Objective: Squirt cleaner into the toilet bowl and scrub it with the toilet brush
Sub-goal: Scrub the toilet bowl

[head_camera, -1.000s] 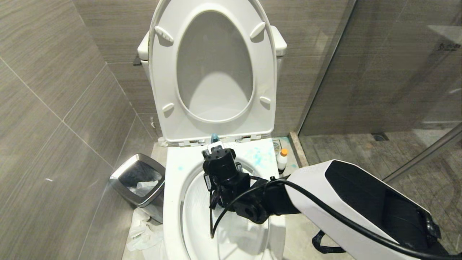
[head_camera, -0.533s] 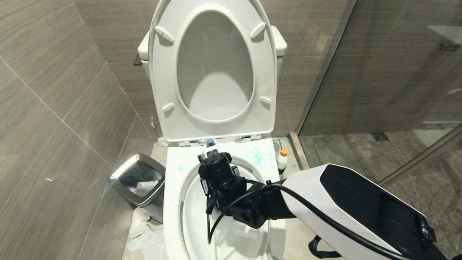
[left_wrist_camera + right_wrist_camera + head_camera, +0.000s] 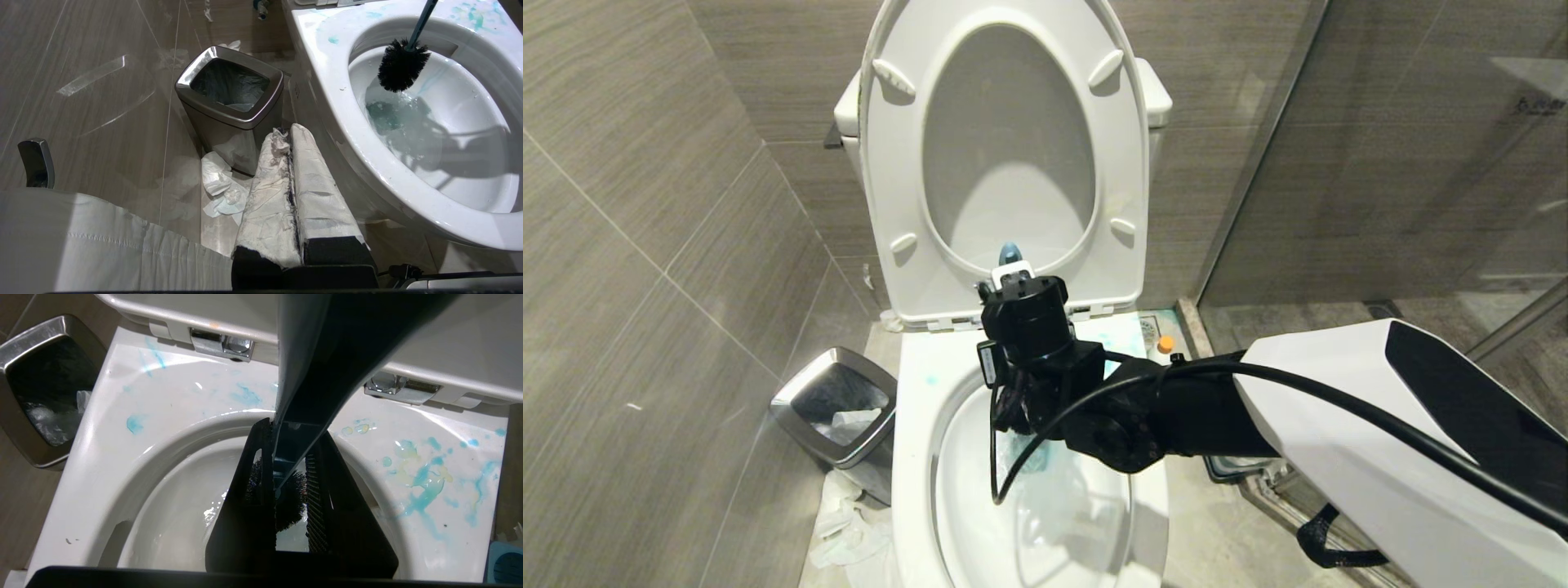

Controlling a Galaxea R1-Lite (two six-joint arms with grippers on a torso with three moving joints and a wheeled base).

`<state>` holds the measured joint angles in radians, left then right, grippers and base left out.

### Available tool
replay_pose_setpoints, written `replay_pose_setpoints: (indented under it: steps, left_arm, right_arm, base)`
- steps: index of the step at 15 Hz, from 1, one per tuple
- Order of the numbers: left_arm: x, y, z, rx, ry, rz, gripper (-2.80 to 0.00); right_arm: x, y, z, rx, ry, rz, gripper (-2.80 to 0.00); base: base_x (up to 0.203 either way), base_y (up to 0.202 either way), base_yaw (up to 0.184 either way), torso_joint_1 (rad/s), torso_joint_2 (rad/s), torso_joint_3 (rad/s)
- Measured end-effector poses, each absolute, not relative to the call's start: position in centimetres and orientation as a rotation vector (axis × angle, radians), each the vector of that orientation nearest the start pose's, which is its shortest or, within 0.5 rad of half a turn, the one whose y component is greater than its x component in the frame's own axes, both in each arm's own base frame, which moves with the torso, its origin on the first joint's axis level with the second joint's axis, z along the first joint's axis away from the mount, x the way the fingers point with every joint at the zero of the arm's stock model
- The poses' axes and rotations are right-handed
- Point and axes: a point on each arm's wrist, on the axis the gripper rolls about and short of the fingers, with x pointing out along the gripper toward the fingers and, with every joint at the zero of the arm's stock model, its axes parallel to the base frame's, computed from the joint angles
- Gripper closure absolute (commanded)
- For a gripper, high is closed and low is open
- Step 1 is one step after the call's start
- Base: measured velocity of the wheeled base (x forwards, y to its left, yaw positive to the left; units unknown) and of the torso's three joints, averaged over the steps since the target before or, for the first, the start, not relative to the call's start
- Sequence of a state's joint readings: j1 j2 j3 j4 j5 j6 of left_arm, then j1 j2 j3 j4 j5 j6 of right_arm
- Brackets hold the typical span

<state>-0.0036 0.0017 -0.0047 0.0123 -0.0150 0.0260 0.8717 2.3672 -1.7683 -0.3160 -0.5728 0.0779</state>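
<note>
The toilet brush (image 3: pixel 402 63) hangs inside the toilet bowl (image 3: pixel 915 457), its black bristle head clear of the tinted water and near the bowl's rear inner wall; its slim slate-blue handle rises steeply out past the rim. The right gripper (image 3: pixel 289 477) is clenched on that handle, one black finger on either side, directly above the bowl at its 12 o'clock end, just in front of the seat hinges (image 3: pixel 222 344). In the head view the gripper and its black wrist housing cover the rear of the bowl, and the handle tip shows above them against the raised seat (image 3: pixel 1005 155). Blue-teal liquid (image 3: pixel 425 486) is smeared across the flat ceramic deck behind the bowl, heaviest toward 2 o'clock, with smaller spots toward 10 o'clock, and the water (image 3: pixel 388 116) in the bowl is tinted the same colour. The cleaner (image 3: pixel 1166 344) stands on the floor at 2 o'clock from the bowl; only its orange cap shows, the right arm covering the bottle below it. A steel-rimmed waste bin (image 3: pixel 837 412) stands just beside the bowl at 9 o'clock, with crumpled tissue (image 3: pixel 222 188) on the floor tiles against its base. The left gripper (image 3: pixel 291 136) is parked low beside the bowl's front, fingers pressed together with nothing between them, pointing toward the bin. A glass shower partition (image 3: pixel 1388 147) stands at 3 o'clock.
</note>
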Motion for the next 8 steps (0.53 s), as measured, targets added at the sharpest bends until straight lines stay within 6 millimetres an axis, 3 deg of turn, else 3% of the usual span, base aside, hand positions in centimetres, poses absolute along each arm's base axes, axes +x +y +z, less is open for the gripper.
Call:
replay_pose_setpoints:
  steps: [8]
  left_arm:
    - [-2.3,-0.02,7.53,0.013,0.01,-0.017,0.0]
  right_arm:
    - [33.23,38.18,14.42,-0.099,0.205,0.299,0.0]
  base:
    - [0.0,0.0,0.0,0.0,0.0,0.0]
